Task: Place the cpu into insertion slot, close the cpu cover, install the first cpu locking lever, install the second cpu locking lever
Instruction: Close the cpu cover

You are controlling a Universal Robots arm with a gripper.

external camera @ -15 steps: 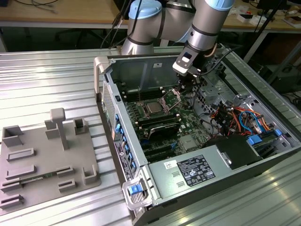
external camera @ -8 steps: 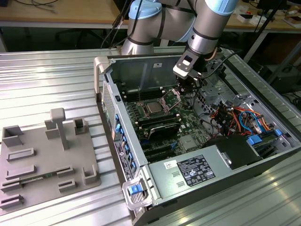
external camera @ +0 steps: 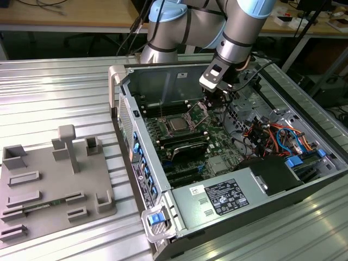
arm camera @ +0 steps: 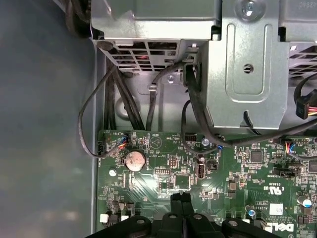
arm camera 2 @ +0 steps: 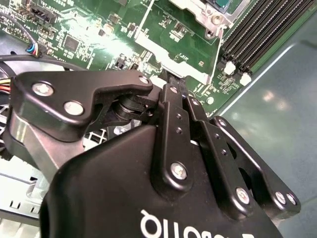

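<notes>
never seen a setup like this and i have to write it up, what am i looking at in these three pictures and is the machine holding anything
It is one robot arm, pale blue and grey, reaching into an open computer case that lies on a ribbed metal table. The exterior view comes from a camera standing off the arm. The two wrist views come from cameras riding on the arm, so they look past its black gripper onto the green circuit board. In the first wrist view the fingertips are pressed together with nothing between them, so it holds nothing. In the exterior view the cpu lies in the insertion slot, and the cpu cover beside it looks raised, not shut. At the exterior view's left, a grey tray of holders lies on the table.
</notes>
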